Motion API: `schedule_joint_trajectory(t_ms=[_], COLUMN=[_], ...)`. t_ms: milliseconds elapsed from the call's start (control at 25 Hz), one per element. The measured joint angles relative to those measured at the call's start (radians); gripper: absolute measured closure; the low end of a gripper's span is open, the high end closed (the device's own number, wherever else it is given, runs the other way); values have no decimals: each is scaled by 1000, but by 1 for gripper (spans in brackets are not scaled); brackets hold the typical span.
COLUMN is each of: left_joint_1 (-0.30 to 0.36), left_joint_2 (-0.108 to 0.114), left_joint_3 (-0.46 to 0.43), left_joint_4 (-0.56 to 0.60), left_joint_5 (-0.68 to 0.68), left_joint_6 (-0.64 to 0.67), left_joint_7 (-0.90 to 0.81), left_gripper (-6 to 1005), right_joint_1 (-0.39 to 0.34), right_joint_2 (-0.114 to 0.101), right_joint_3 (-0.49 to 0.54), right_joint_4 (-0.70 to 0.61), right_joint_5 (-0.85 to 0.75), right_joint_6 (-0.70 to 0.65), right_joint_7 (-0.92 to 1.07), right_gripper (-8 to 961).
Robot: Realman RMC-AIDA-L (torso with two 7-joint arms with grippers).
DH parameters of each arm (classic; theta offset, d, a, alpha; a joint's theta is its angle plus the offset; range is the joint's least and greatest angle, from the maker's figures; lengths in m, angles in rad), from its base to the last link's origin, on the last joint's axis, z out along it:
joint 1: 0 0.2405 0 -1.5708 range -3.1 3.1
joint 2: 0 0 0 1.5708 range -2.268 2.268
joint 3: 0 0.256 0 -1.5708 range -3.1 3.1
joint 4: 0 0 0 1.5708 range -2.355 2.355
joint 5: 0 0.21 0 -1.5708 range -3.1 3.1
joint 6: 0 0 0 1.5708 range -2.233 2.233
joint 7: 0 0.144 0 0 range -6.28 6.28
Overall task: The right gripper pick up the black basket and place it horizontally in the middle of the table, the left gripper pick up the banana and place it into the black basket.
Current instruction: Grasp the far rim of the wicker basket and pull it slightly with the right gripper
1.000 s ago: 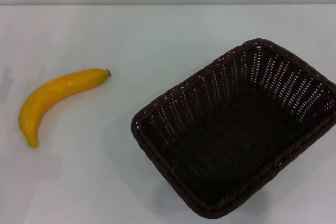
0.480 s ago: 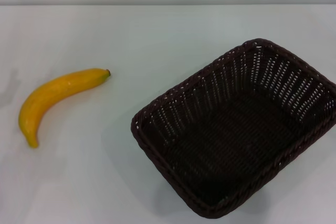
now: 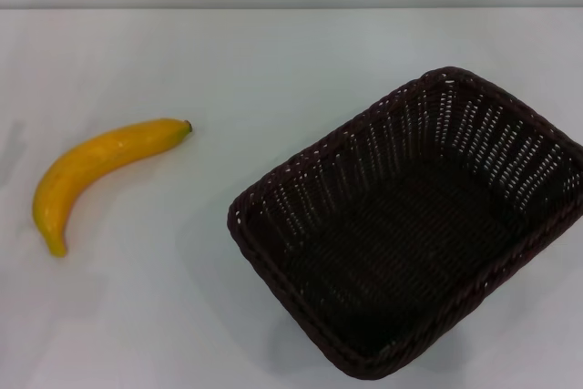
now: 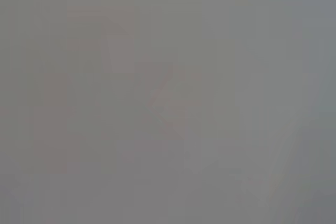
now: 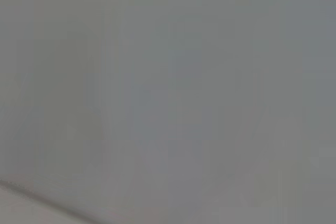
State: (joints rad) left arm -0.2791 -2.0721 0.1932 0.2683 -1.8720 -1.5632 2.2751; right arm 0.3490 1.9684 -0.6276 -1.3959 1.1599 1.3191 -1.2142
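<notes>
The black basket [image 3: 410, 225] is a dark woven wicker rectangle. It sits empty on the white table [image 3: 255, 61] at the right, turned diagonally, its near corner at the front edge of the head view. The banana [image 3: 96, 170] is yellow-orange with a dark tip. It lies flat on the table at the left, well apart from the basket. Neither gripper shows in any view. Both wrist views show a plain grey surface, the right one also a dark slanting line at its lower left.
The table's far edge [image 3: 291, 8] meets a grey wall at the back. Bare white tabletop lies between the banana and the basket and behind them.
A faint shadow at the far left edge of the table shifts slightly. The banana and the basket have not moved.
</notes>
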Motion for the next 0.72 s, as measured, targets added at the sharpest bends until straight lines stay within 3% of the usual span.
schedule_joint_trajectory(t_ms=[120, 280, 360, 480, 520, 720], left_joint_1=[1, -4, -10, -16, -16, -14], left_joint_2=[1, 4, 7, 12, 13, 17], left_joint_3=[0, 0, 0, 0, 0, 0], left_joint_4=[17, 48, 49, 50, 50, 50], left_joint_5=[6, 22, 22, 22, 22, 22], left_joint_6=[0, 0, 2, -2, -4, -9], left_joint_7=[-14, -25, -26, -26, -26, -26], left_gripper=[138, 138, 138, 138, 138, 138], right_joint_1=[87, 220, 275, 314, 370, 448], right_joint_2=[-29, -71, -82, -84, -81, -71], right_joint_3=[-44, -54, -57, -58, -61, -137], right_joint_4=[-92, -95, -85, -83, -79, -51], right_joint_5=[-182, -332, -401, -466, -554, -618], right_joint_6=[98, 287, 353, 406, 472, 546], right_joint_7=[210, 381, 436, 469, 497, 549], right_gripper=[268, 269, 270, 271, 272, 271])
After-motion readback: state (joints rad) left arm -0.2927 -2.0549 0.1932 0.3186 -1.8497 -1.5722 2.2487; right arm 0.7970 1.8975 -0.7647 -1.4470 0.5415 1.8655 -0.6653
